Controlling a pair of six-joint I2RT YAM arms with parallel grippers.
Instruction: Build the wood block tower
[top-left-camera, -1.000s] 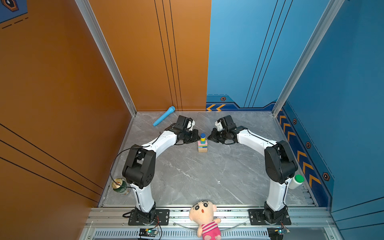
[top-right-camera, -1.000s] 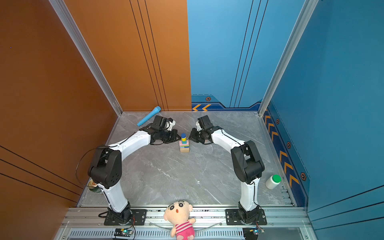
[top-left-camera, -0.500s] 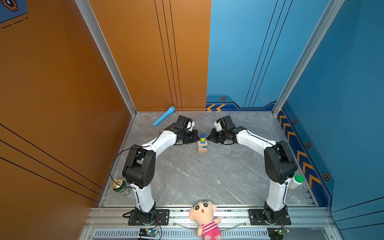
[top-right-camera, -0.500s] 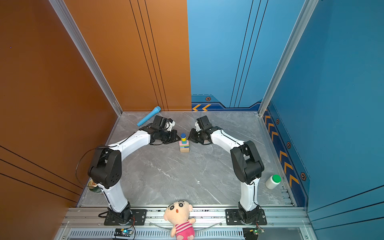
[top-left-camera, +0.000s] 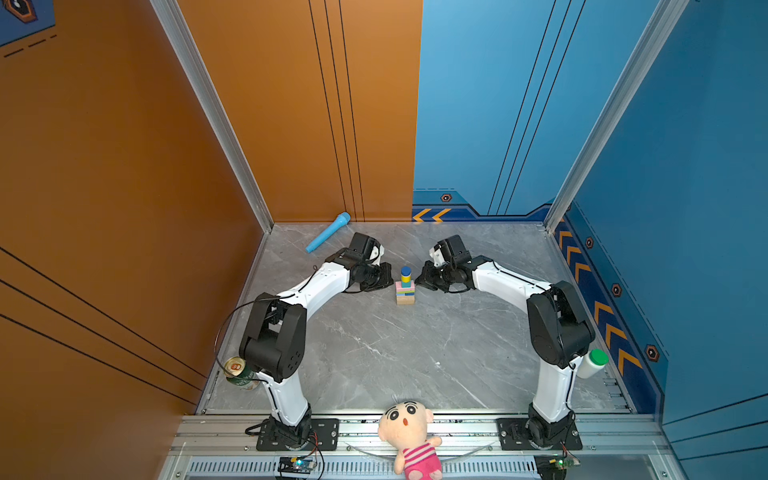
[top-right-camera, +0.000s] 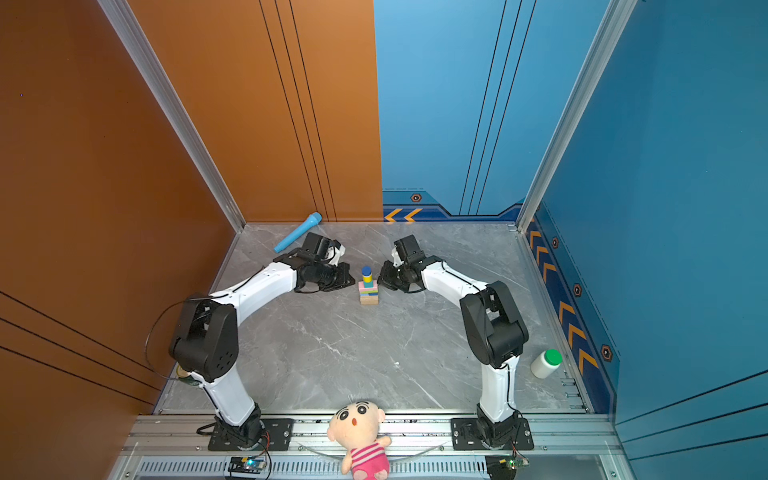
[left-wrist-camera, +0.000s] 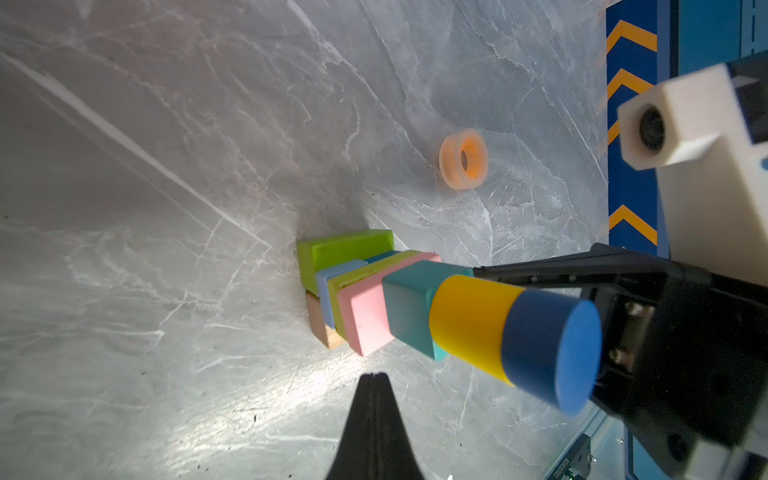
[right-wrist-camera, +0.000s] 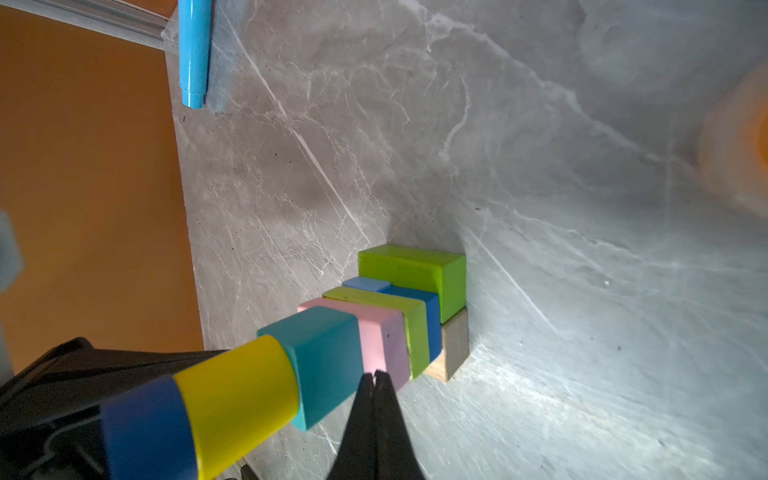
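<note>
The wood block tower (top-left-camera: 405, 287) (top-right-camera: 368, 287) stands mid-floor between both arms. From the floor up it has a tan brick (right-wrist-camera: 453, 349) beside a lime green brick (right-wrist-camera: 411, 270), a light blue cube (left-wrist-camera: 332, 286) beside a dark blue cube (right-wrist-camera: 428, 316), a second lime brick, a pink brick (left-wrist-camera: 365, 316), a teal cube (left-wrist-camera: 409, 307), a yellow cylinder (left-wrist-camera: 469, 324) and a dark blue cylinder (left-wrist-camera: 548, 345). My left gripper (top-left-camera: 388, 280) (left-wrist-camera: 374, 376) is shut and empty just left of the tower. My right gripper (top-left-camera: 419, 281) (right-wrist-camera: 376, 374) is shut and empty just right of it, its tips level with the pink brick.
A light-blue toy microphone (top-left-camera: 328, 232) (right-wrist-camera: 193, 54) lies near the back wall. An orange tape ring (left-wrist-camera: 463, 158) sits on the floor beyond the tower. A can (top-left-camera: 241, 372) stands front left, a white bottle (top-left-camera: 592, 363) front right, a plush doll (top-left-camera: 409, 432) on the front rail.
</note>
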